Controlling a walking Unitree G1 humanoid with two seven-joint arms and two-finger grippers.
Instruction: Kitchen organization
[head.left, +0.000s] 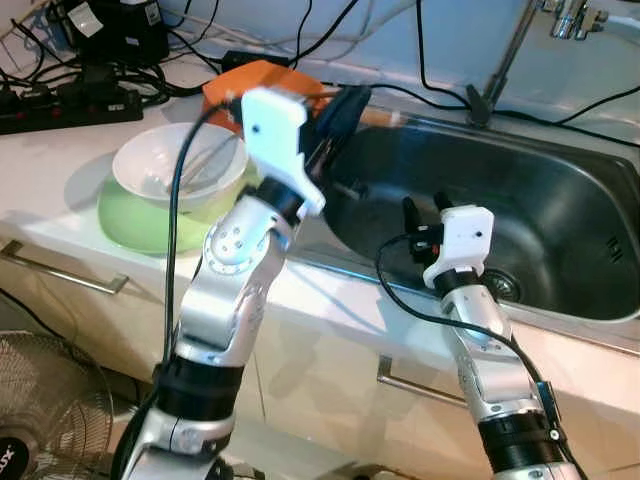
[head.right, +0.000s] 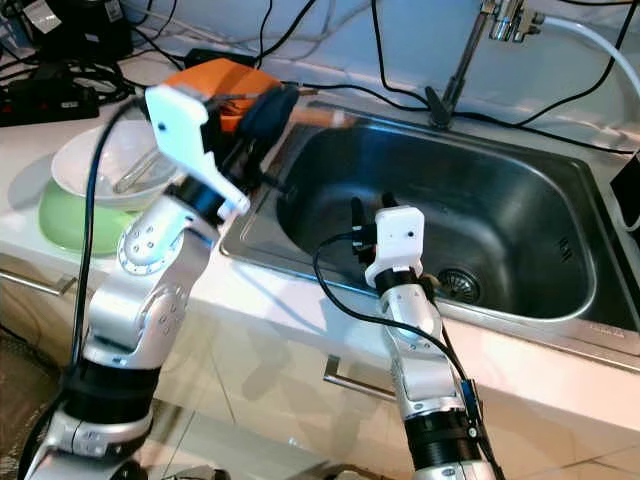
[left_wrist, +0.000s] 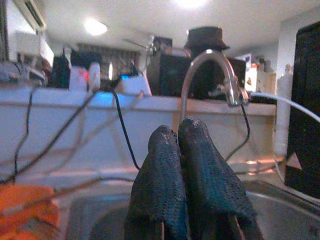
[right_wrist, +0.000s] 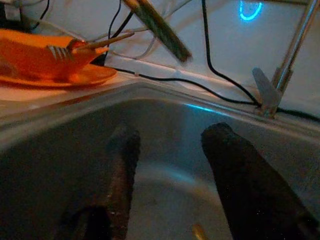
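Over the sink (head.left: 560, 200), your left gripper (head.left: 340, 115) is pinching shut, empty; your spread right gripper (head.left: 425, 212) is risking scraping steel.

The bench (head.left: 60, 170) is white, and near its back edge sits an orange plate (head.left: 262, 82). A white bowl (head.left: 180, 165) rests on a pale green plate (head.left: 135, 222) toward the front edge. The sink (head.right: 520, 230) is dull grey steel with a chrome tap (left_wrist: 207, 75). Black cables (head.left: 440, 90) trail along the back edge, beside a black power strip (head.left: 65, 105). Both arms are silver with white wrist housings; the left end effector (left_wrist: 187, 190) has black, finely dotted fingers pressed together, and the right end effector (right_wrist: 172, 185) has plain black fingers spread apart.
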